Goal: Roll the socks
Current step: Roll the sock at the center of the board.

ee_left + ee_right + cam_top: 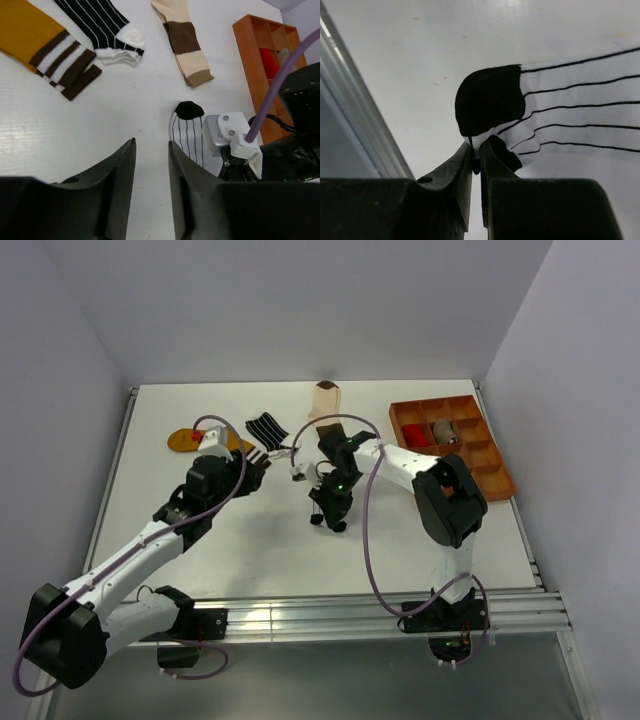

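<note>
My right fingers (476, 157) are pinched shut on the black toe of the white striped sock (580, 100), which lies flat on the worktop (250, 550) left of the orange tray (497, 475). My left fingers (175, 155) hover farther left of the tray, partly open and empty. I judge the toe should curl over tightly, with the edges kept square.

The left arm (130, 560) and right arm (405, 462) are showing white shells with black joint housings, each trailing a purple cable (366, 540). The left gripper (151, 145) and right gripper (476, 150) are showing matte black fingers. A white block (225, 131) is carrying two screws, and a green light (340, 483), probably a status lamp, is glowing.
</note>
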You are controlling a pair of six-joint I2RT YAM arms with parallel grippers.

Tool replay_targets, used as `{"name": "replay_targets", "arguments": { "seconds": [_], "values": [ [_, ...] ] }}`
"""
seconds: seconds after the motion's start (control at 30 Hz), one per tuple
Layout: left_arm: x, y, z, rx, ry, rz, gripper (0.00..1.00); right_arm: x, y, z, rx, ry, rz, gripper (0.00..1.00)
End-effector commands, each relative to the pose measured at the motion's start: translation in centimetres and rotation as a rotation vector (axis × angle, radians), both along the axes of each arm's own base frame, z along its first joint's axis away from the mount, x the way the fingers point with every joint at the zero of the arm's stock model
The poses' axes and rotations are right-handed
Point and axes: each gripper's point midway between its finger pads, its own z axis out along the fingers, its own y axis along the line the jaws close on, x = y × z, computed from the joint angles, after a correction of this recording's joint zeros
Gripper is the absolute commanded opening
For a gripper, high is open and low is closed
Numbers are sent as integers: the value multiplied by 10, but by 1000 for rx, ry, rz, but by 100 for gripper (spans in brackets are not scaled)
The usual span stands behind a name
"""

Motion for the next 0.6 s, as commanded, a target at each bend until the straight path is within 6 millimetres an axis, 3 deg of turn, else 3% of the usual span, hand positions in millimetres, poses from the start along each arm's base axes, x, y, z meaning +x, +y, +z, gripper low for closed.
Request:
{"name": "replay_targets", "arguments": {
  "seconds": [0.0, 0.07, 0.2, 0.43, 0.47, 0.57],
  "values": [
    [0, -17, 5, -86, -85, -72, 36, -24, 4, 1, 37, 138, 28, 13],
    [-5, -29, 1, -123, -93, -132, 19, -32, 1, -5, 25, 182, 25, 13],
    [-17, -55, -2, -202, -150, -245, 1, -39, 1, -14, 2, 257, 3, 13],
    [-37, -95, -29, -291, -100, -391, 0, -36, 6, -17, 4, 286, -20, 13],
    [-39, -101, -44, -285, -60, -408, 0, -34, 7, -16, 14, 294, -26, 13],
    [-44, -117, -58, -297, -35, -459, 1, -32, 6, -16, 19, 311, -36, 13]
  ]
}}
